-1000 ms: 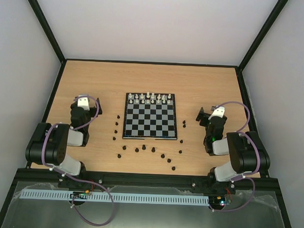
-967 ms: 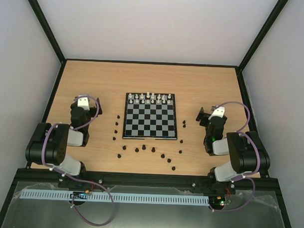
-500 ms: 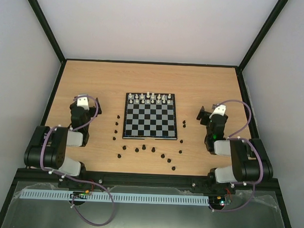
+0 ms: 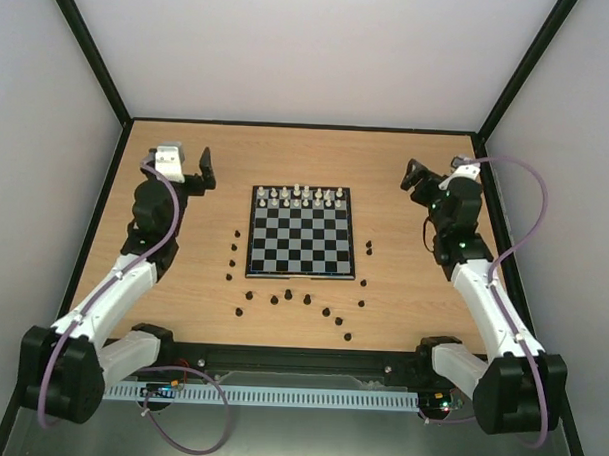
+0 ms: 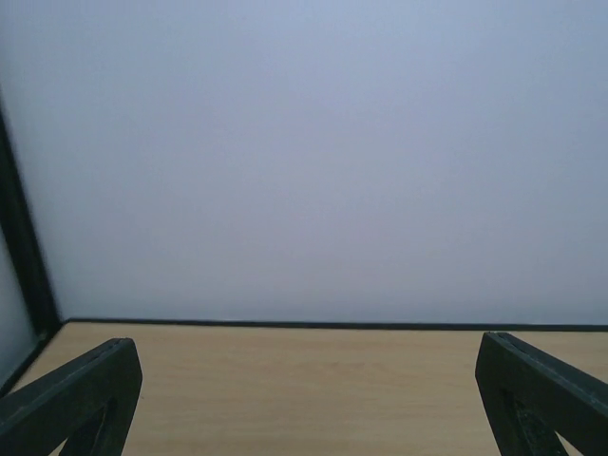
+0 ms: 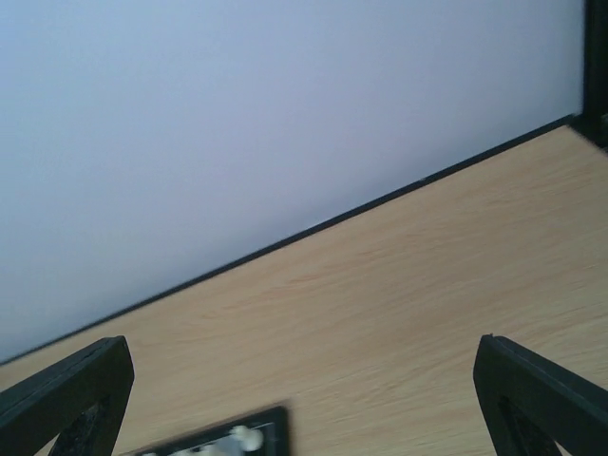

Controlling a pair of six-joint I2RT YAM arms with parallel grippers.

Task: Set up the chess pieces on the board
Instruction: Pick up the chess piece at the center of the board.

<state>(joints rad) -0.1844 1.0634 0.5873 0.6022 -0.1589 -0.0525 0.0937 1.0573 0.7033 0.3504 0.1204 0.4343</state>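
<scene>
While the chess pieces [image 4: 287,292] lie scattered on the table [image 4: 402,301] beside the board [image 4: 300,243], its near rows bare, the top view suggests the first pick is pending. Left wrist: left jaws spread, empty. Right wrist: right jaws released too. Next: descend precisely onto one piece.

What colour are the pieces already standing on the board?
Cream-white pieces on the far two rows of the board; clearest in the top external view.
</scene>
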